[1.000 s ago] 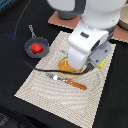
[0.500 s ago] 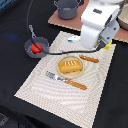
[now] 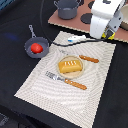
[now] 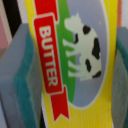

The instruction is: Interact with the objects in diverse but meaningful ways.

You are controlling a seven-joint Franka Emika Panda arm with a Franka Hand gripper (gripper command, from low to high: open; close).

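My gripper hangs above the far right edge of the striped mat, shut on the flat yellow butter block. In the wrist view its "BUTTER" label with a cow fills the picture between the grey fingers. The orange-yellow bread loaf lies in the middle of the mat. The red tomato sits in a small dark pan at the exterior view's left. The white fish-shaped piece lies at the mat's far edge.
A wooden-handled fork lies in front of the bread and a wooden-handled knife lies at the bread's right in the exterior view. A grey pot and a brown toy stove board stand at the back. A cable runs across the dark table.
My gripper has moved back from over the bread toward the exterior view's upper right with the butter block in it. The bread is now uncovered.
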